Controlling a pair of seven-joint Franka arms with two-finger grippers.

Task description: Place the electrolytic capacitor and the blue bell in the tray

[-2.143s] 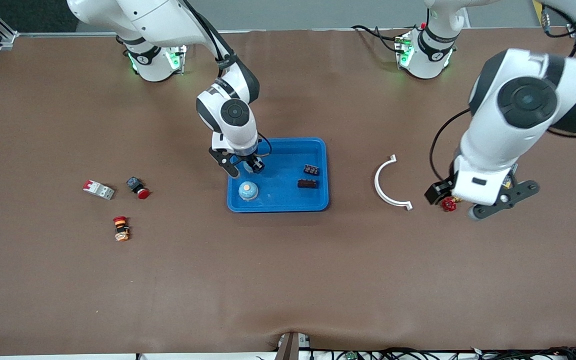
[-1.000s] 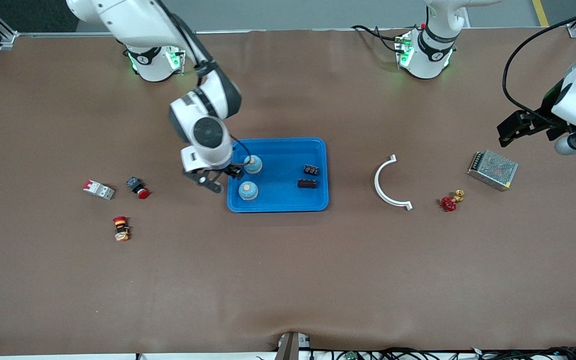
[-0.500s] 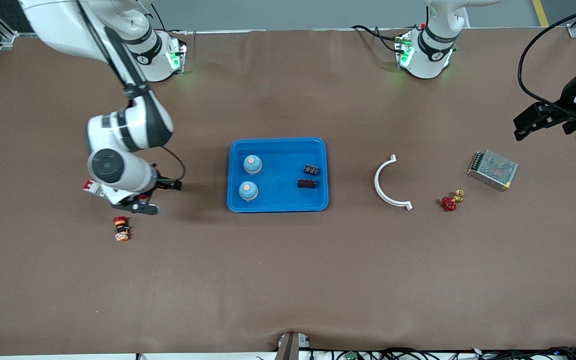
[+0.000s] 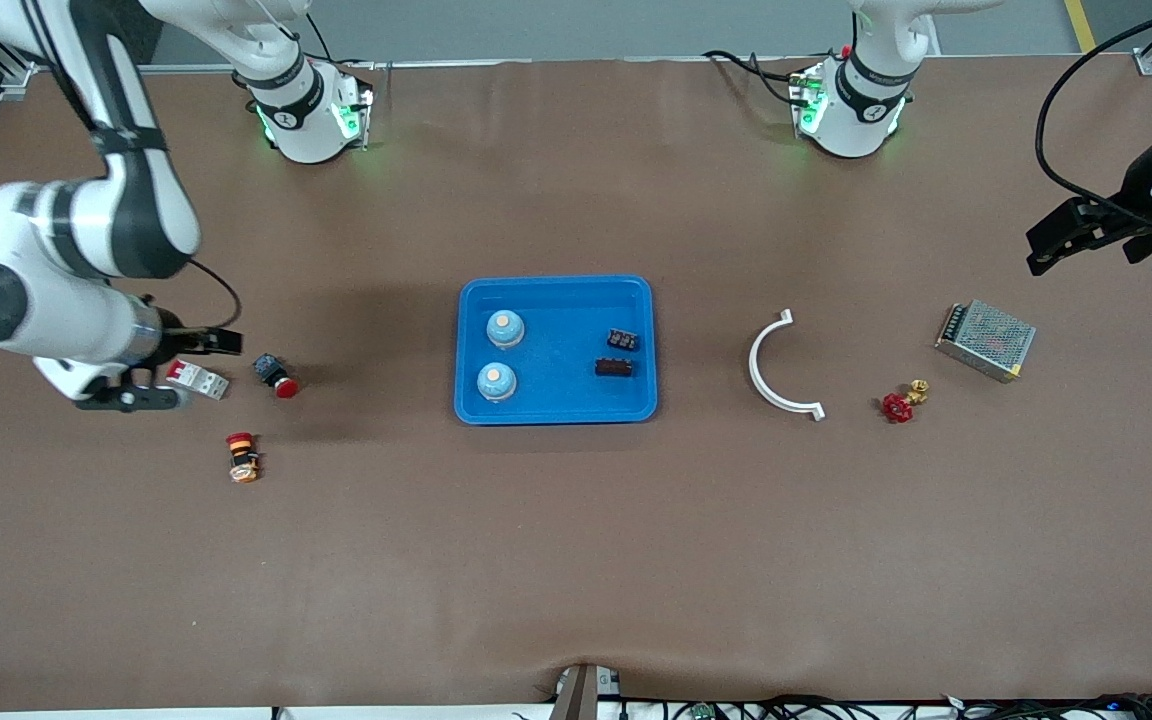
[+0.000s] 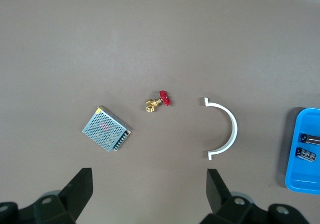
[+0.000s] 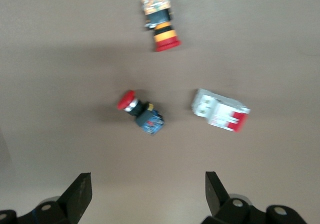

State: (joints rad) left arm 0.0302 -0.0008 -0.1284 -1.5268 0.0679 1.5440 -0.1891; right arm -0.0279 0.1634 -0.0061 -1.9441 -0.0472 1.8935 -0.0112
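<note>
The bright blue tray (image 4: 561, 392) lies mid-table. In it stand two blue bells (image 4: 504, 328) (image 4: 496, 380) at the right arm's side, and two small dark parts (image 4: 622, 340) (image 4: 615, 368) at the left arm's side; I cannot tell which of them is the capacitor. My right gripper (image 4: 186, 371) (image 6: 147, 184) is open and empty, up over the small parts at the right arm's end. My left gripper (image 4: 1101, 265) (image 5: 149, 184) is open and empty, high over the left arm's end. The tray's edge (image 5: 305, 179) shows in the left wrist view.
At the right arm's end lie a white-and-red breaker (image 4: 198, 380) (image 6: 220, 110), a red push button (image 4: 276, 378) (image 6: 141, 112) and a red-yellow button (image 4: 242, 457) (image 6: 160, 19). At the left arm's end lie a white arc (image 4: 776, 365) (image 5: 224, 129), a red valve (image 4: 899, 404) (image 5: 160, 101) and a metal power supply (image 4: 985, 340) (image 5: 107, 135).
My right gripper let go of the second blue bell in the tray and swung away to the right arm's end. My left arm rose and drew off earlier; now it barely moves.
</note>
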